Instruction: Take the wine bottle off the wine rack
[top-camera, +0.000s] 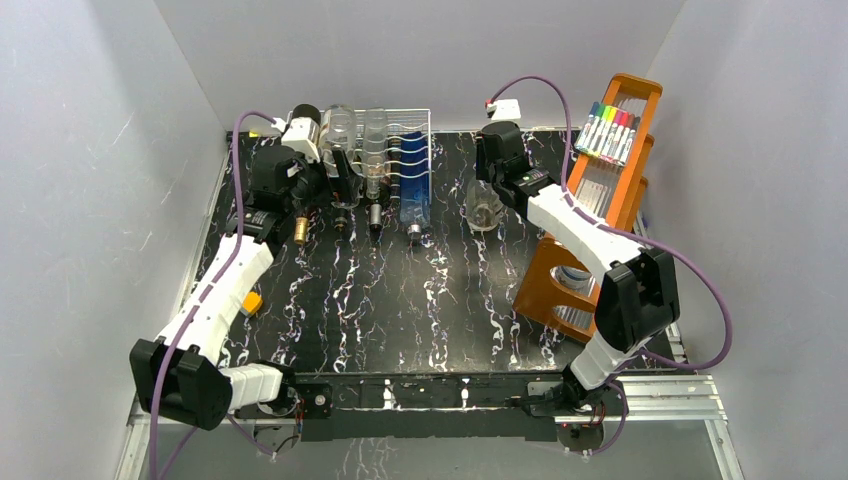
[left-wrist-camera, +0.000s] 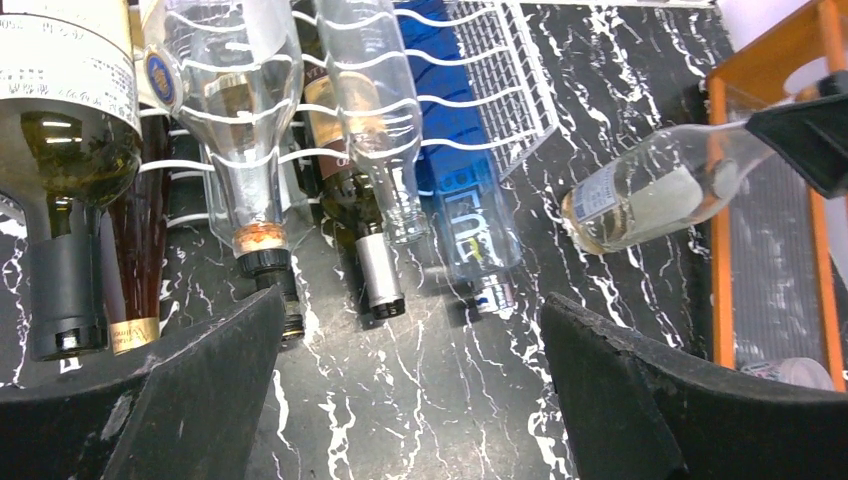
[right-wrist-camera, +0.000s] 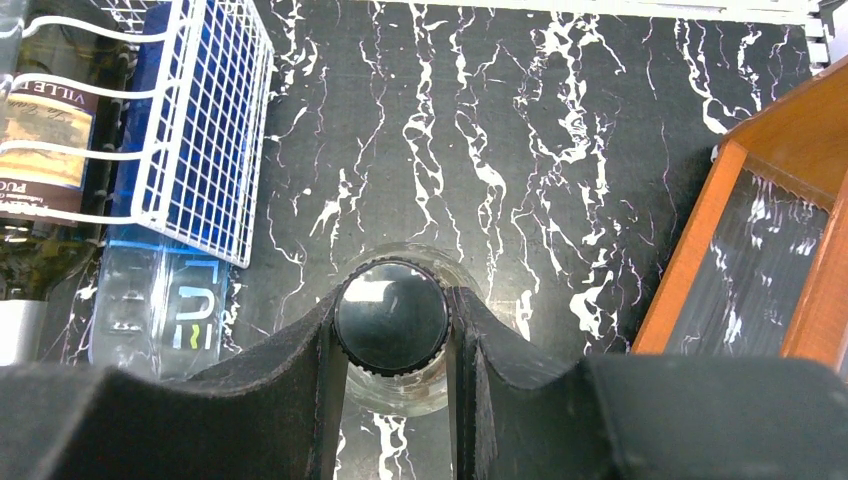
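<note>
Top view: one wine bottle sits clear of the single wine rack, at its 4 o'clock, so extraction appears complete. Left wrist view: the left gripper is spread wide and empty. Roughly six bottles lie racked, though overlap obscures the count. Right wrist view: the right gripper pinches the freed bottle's black cap. The next move likely calls for releasing it.

Plain pale grey walls close in the table on the left, back and right. The tabletop is black with white marble veins. An aluminium rail runs along its near edge. An orange wooden rack stands by the right wall. The light is soft and even.
</note>
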